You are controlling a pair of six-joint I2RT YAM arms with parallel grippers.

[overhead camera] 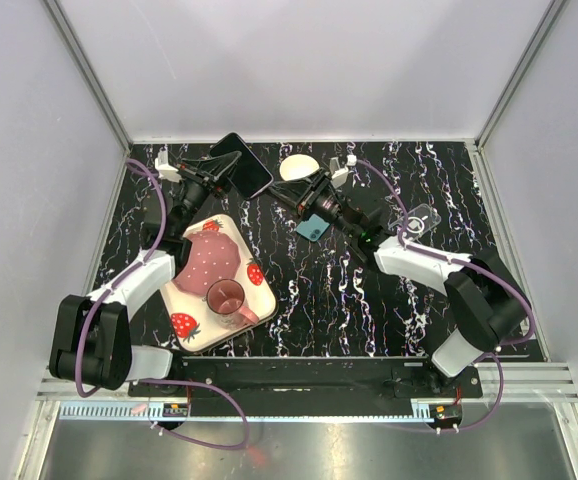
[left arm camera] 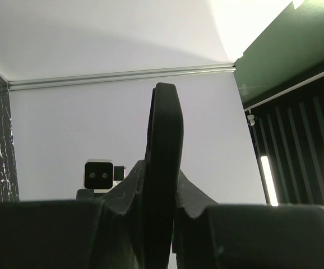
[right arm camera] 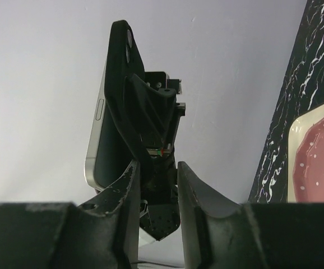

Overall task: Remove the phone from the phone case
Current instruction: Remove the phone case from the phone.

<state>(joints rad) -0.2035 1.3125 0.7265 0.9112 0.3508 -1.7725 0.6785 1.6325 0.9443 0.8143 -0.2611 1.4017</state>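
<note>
Near-left part of counter: strawberry-print plate, pink cup standing on it. Beyond, toward the far edge left of centre, left gripper pinches the black phone case, held up off the counter. Phone sits in the case, silver side edge showing. Right gripper just beside the case, fingers parted, holding nothing.
</note>
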